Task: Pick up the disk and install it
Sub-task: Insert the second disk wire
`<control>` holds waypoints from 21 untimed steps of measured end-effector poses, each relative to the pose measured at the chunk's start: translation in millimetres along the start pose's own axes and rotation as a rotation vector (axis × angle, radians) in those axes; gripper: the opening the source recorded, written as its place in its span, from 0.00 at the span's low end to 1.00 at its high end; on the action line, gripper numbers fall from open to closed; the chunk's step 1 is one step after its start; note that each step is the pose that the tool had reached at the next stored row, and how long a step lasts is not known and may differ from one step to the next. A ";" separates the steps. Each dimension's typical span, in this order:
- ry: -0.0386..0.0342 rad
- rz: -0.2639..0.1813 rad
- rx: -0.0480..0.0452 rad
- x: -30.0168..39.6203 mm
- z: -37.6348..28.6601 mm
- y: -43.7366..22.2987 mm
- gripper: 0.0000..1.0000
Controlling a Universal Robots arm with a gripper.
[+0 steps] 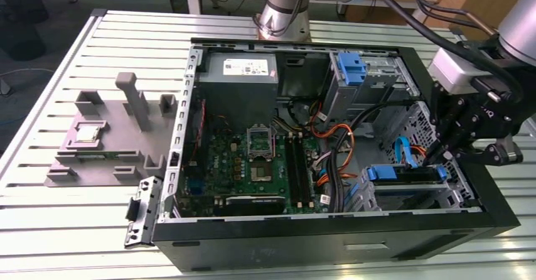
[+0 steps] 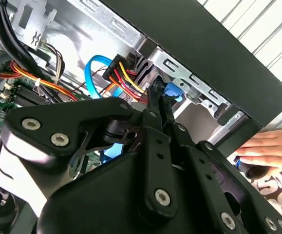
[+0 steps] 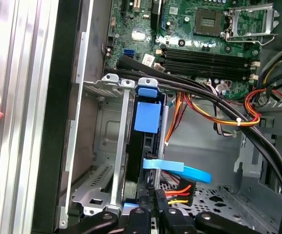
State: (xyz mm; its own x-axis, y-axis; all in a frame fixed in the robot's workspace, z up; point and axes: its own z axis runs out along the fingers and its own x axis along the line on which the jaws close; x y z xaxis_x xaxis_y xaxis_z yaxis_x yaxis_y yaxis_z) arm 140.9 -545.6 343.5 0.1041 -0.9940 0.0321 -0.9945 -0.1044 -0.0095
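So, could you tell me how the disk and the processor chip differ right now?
The disk sits inside the computer case; the processor chip lies outside it on the grey fixture. The disk is framed in blue plastic; the chip is a plain silver square. The gripper is at the disk, far from the chip.

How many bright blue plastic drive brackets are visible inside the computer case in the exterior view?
2: one blue bracket on the upper bay at the case's far side, one on the disk beside the gripper. Cables may hide others.
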 end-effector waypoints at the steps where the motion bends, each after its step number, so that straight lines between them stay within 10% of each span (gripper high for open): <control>1: 0.0009 0.011 -0.0004 0.0 0.1 0.0 0.16; 8: 0.0030 0.031 -0.0017 0.0 0.0 0.0 0.16; 13: -0.0005 0.030 -0.0385 -0.1 0.3 -0.1 0.16; 21: -0.0005 0.030 -0.0388 1.6 0.4 0.0 0.16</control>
State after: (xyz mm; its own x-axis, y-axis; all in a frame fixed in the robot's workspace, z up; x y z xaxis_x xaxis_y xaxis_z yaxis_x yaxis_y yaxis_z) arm 141.1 -547.2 343.1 0.0741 -0.9967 0.0319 -0.9969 -0.0732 0.0283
